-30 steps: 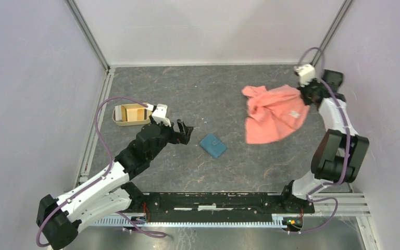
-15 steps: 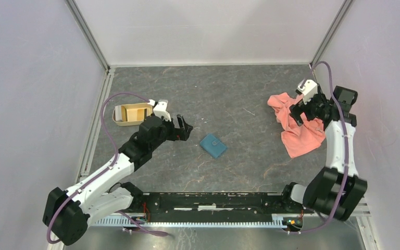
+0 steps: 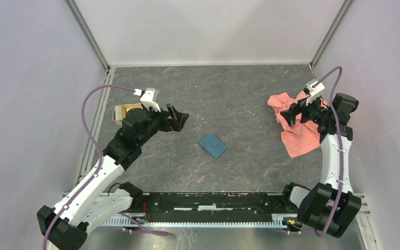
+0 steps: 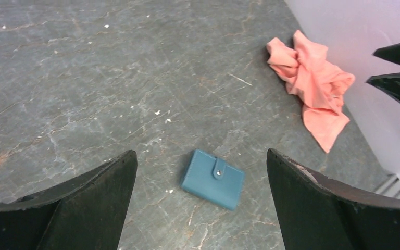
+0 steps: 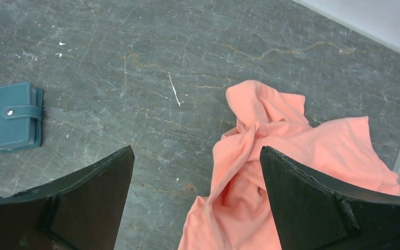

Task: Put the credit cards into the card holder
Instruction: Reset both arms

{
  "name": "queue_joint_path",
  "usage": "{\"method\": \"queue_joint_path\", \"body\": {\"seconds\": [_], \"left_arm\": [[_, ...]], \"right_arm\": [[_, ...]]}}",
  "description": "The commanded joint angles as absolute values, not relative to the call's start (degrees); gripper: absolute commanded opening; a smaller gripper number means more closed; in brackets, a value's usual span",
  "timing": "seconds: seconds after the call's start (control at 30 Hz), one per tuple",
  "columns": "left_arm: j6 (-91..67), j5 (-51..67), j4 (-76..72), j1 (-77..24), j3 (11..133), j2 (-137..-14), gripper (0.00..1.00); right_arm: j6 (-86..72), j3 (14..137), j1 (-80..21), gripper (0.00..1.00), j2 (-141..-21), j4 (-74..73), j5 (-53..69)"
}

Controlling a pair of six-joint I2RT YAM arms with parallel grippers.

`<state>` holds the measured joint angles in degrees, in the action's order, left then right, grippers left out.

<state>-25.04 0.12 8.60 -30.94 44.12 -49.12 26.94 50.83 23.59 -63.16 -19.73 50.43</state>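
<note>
**Card holder waiting mid-worktop as both arms hang open-handed.** The teal card holder (image 3: 213,145) is lying shut and flat near the middle of the grey worktop (image 3: 229,94), snap strap facing up, with bare surface all round it.

Well to the left of the card holder and farther back, a tan tray (image 3: 119,113) is sitting close to the left rail (image 3: 94,127), partly hidden by the left arm. The orange-gold credit cards (image 3: 130,108) are showing inside the tray, though their number cannot be told. Well to the right of the card holder, a salmon-pink cloth (image 3: 299,133) is lying crumpled near the right wall (image 3: 385,104). A thin pale sliver (image 3: 248,111) is resting on the worktop between the cloth and the card holder, nearer the cloth.

The left tool (image 3: 179,119) is hovering between the card holder and the tray, its jaws gaping wide and gripping nothing. Its wrist view is framing the card holder between the two dark fingers (image 4: 83,203). The right tool (image 3: 290,114) is hanging over the edge of the cloth that faces the card holder, its jaws likewise spread wide and holding nothing.

Walls are closing in the worktop at the back and on both sides, and the arm bases are lining the near edge. A broad stretch of bare worktop is lying between the card holder and each tool.
</note>
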Motion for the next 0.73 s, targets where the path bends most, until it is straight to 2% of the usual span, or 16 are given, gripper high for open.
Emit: {"method": "queue_joint_path", "body": {"seconds": [0.0, 0.2, 0.7], "left_arm": [[-27.2, 4.7, 10.3, -30.8, 47.2, -47.4, 1.00], [-26.2, 4.3, 13.0, -30.8, 48.9, -46.8, 1.00], [-26.3, 3.0, 16.0, -30.8, 49.5, -43.3, 1.00]], "right_arm": [[23.1, 50.6, 24.3, 0.98, -60.4, -16.6, 53.6], [15.3, 49.2, 24.4, 0.98, -59.4, -11.8, 50.0], [15.2, 51.4, 24.6, 0.98, -57.5, -13.4, 50.1]]}}
